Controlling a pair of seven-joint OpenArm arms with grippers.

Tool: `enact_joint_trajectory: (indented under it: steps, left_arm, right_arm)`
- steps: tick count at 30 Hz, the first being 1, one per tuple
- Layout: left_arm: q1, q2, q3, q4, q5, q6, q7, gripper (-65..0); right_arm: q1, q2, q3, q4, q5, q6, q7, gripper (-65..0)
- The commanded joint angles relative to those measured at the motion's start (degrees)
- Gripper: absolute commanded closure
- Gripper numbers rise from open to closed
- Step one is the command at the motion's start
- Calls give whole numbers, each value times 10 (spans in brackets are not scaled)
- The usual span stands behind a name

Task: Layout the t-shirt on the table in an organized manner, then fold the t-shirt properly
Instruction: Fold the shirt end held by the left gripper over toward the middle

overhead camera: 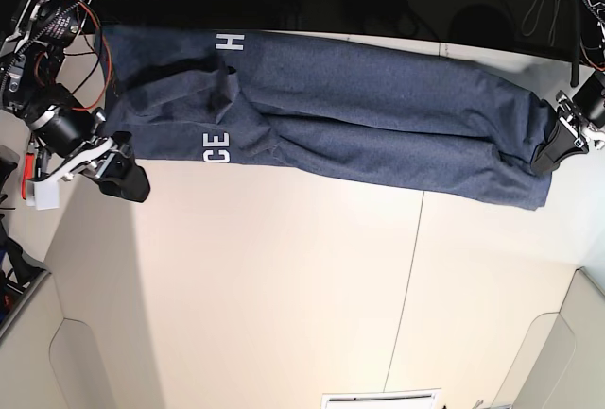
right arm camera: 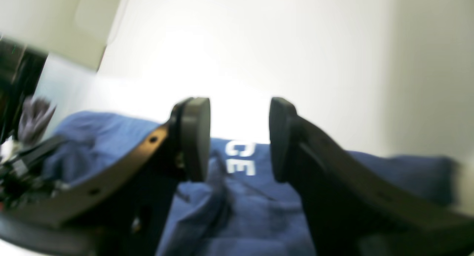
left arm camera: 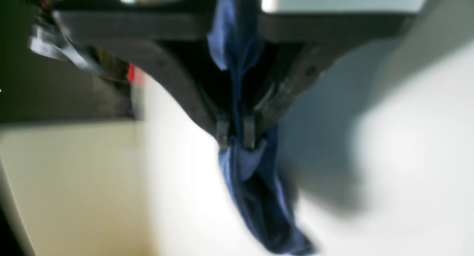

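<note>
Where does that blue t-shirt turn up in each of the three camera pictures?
Left wrist: the t-shirt hangs bunched at centre, pinched in the left gripper.
Right wrist: across the lower frame, behind the open right gripper.
Base: stretched across the top.
Shared landmark: the off-white table.

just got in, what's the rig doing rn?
Two arms are working a navy t-shirt that lies stretched in a long, bunched band across the white table. The left tool is shut on a pinch of the fabric at one end of the shirt. The right tool is at the other end, open, with the white lettering visible between its pads and nothing held. The shirt is not laid flat or folded yet.
</note>
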Motion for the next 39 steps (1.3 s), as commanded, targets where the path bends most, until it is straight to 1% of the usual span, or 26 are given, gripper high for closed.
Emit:
enact_joint_trajectory:
  steps: [1,3,6,8,10,12,15,17,20,23,28,33,39]
  left_arm:
    - [-3,-9,-3,26,-5,-5,20,0]
    - [-3,7,-3,73,-5,-5,42,0]
    - [0,46,5,130,-5,-5,66,0]
    - [2,70,26,154,-5,-5,74,0]
    - [6,84,63,166,-5,-5,73,0]
    - [6,92,110,168,-5,-5,73,0]
    - [6,101,178,168,-5,-5,47,0]
    - [4,109,213,168,-5,-5,36,0]
    - [3,124,250,168,-5,-5,37,0]
    - [3,140,273,168,-5,-5,37,0]
    - [3,165,293,168,-5,-5,37,0]
    - [3,173,315,168,-5,-5,39,0]
    - [2,175,338,168,-5,-5,38,0]
  right_arm:
    - [8,4,13,10,10,3,15,-256]
    - [8,5,36,10,10,2,16,-256]
    - [8,13,61,10,10,1,16,-256]
    - [8,21,69,10,10,1,16,-256]
    - [8,28,71,10,9,1,16,-256]
    - [8,32,71,10,9,0,15,-256]
    - [7,32,71,10,9,0,15,-256]
    - [8,32,71,10,9,0,15,-256]
    - [8,32,71,10,3,0,16,-256]
    - [7,32,71,10,-4,0,16,-256]
    - [8,32,71,10,-3,0,16,-256]
    - [8,32,71,10,-3,0,16,-256]
    - [8,32,71,10,-3,0,16,-256]
